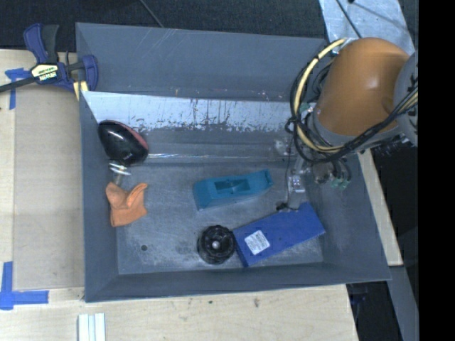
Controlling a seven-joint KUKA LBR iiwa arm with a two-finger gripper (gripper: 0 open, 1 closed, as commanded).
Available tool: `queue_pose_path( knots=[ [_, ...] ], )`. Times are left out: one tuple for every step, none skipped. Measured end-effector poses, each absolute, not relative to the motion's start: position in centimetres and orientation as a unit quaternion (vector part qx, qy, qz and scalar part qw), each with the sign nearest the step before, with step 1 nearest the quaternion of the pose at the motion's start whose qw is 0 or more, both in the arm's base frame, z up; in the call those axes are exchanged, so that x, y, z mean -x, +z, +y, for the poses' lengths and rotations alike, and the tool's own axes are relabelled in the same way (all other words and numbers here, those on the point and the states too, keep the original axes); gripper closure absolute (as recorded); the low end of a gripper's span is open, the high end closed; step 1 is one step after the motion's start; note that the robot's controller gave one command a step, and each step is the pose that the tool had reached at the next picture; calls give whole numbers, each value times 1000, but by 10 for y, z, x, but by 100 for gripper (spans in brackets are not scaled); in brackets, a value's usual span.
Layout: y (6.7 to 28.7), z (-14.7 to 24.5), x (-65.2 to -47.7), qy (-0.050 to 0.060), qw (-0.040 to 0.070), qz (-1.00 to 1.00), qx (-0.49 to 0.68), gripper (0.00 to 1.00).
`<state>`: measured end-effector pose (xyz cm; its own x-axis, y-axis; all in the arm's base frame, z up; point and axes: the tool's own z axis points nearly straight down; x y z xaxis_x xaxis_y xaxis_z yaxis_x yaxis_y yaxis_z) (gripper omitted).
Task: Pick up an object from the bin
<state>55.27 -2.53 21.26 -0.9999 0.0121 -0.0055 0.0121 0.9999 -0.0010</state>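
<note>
We are looking down into a grey bin (170, 222) whose floor is showing scuffs and whose far wall is carrying dark streaks. The arm (359, 84), capped in orange and looped with cables (307, 84), is reaching in up and to the right of the box and is covering that corner of the bin.

The box (281, 234), flat, dark blue and bearing a white label, is lying tilted near the front wall. A teal block (231, 188) is lying up and to the left of the box, close to it but apart. An orange foot-shaped piece is sitting well to the left of the box, and a black bulb (121, 142) is resting further up on that far side. A black disc (215, 244) is lying just beside the box's left end.

The gripper (291, 194) is hanging just over the box's upper edge, near the block's right end. The arm is hiding most of it, so we cannot tell how wide it is standing, whether it is touching the box, or whether it is gripping anything.
</note>
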Motion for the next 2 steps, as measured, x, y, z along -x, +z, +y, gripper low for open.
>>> queue_pose_path(
  knots=[
    [176,-15,-573,1,1,1000,-6,0],
    [153,-22,-597,0,3,999,45,0]
  ],
)
